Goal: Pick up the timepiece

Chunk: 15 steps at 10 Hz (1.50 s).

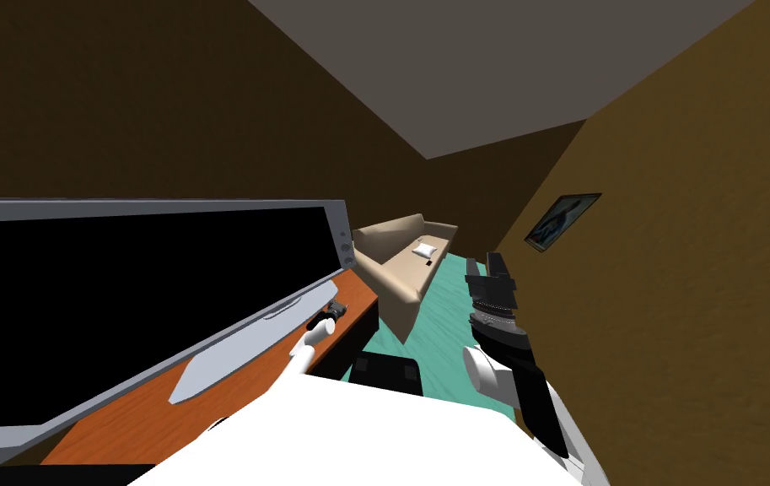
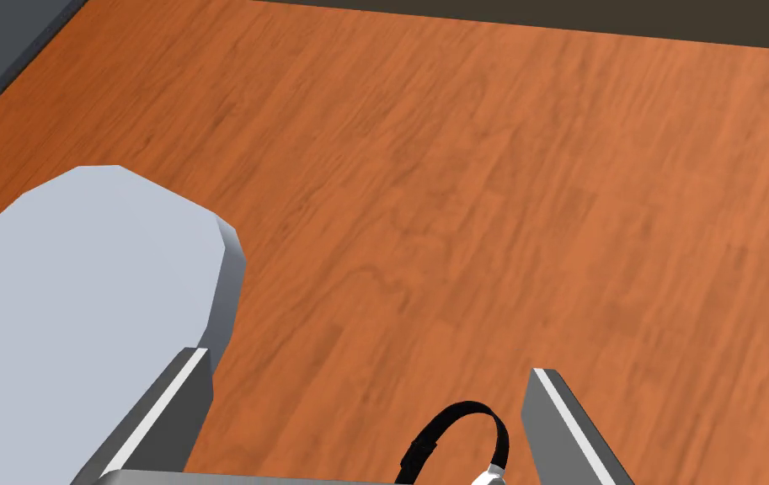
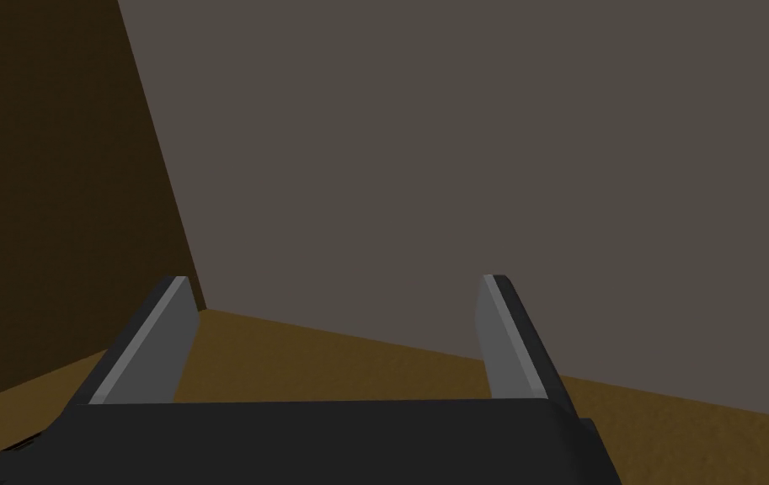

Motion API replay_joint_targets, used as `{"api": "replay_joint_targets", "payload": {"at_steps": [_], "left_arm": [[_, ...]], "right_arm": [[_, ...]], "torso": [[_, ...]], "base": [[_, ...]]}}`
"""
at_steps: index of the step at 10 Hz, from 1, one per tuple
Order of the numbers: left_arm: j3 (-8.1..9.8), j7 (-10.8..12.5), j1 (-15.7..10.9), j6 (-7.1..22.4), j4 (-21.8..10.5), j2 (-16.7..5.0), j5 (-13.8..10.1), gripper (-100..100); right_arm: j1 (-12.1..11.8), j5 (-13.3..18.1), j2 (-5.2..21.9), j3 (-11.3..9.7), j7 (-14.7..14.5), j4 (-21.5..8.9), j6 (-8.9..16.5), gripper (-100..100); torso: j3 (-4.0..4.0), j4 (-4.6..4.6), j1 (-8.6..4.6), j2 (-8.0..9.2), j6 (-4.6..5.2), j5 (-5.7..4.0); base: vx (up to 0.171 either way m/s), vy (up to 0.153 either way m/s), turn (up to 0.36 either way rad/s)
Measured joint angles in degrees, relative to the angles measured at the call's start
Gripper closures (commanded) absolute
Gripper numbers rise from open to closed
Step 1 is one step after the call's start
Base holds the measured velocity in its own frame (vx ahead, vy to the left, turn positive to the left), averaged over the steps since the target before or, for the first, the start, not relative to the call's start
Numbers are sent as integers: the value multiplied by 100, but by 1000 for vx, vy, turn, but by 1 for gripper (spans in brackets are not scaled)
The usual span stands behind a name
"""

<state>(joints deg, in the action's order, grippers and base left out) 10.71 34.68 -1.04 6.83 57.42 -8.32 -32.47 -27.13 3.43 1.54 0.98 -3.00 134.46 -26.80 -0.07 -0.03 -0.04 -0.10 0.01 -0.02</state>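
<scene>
**Left tool over watch, grasp not yet made**

Left tool [image 2: 367, 366]: fingers wide apart, nothing held. Watch [image 2: 458, 439], with an arched black strap, lies on the orange wood counter [image 2: 475, 210] between the fingers, close to the tool's body and nearer one finger. Judgement: centre on the strap, lower, then close gently. The grey TV foot [image 2: 79, 286] just beside the other finger may snag. Right tool [image 1: 486, 268]: raised, fingers apart, empty.

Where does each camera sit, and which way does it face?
Head: up top, tilted, facing across the room over wooden stand, TV foot, both forearms.
Left wrist: at left arm's tip, facing the stand; watch between open left jaws.
Right wrist: at raised right arm's tip; open right jaws.
Head and left wrist share stand and foot.
</scene>
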Motion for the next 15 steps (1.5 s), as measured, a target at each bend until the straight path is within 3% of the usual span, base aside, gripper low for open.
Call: {"api": "replay_joint_targets", "payload": {"at_steps": [2, 5, 8, 9, 10, 11, 15], "left_arm": [[-51, 93, -115, 43, -297, -65, -129, -100], [101, 202, -237, 301, -532, 26, -114, -100], [81, 348, -380, 442, -974, -7, -279, -100], [89, 361, -383, 467, -986, -3, -276, 0], [88, 360, -383, 465, -985, -3, -276, -100], [133, 345, -321, 421, -950, 107, -190, -100], [47, 274, -328, 139, -1164, 203, -255, -100]], "right_arm": [[0, 0, 0, 0, 0, 0, 0, 0], [0, 0, 0, 0, 0, 0, 0, 0], [0, 0, 0, 0, 0, 0, 0, 0], [1, 0, 0, 0, 0, 0, 0, 0], [1, 0, 0, 0, 0, 0, 0, 0], [1, 0, 0, 0, 0, 0, 0, 0], [0, 0, 0, 0, 0, 0, 0, 0]], "torso": [[3, 1, 5, 4, 0, 1], [-1, 0, 0, -1, 1, -1], [2, 1, 3, 4, 1, 0], [4, 2, 6, 7, 1, 0], [5, 3, 9, 9, 1, 1], [7, 3, 10, 12, 1, 2], [7, 3, 9, 10, 1, 1]], "base": [[17, -18, 55], [28, -26, 35], [13, -15, 38], [0, 0, 0], [-3, 8, -18], [0, 0, 0], [-1, 1, -2]]}}
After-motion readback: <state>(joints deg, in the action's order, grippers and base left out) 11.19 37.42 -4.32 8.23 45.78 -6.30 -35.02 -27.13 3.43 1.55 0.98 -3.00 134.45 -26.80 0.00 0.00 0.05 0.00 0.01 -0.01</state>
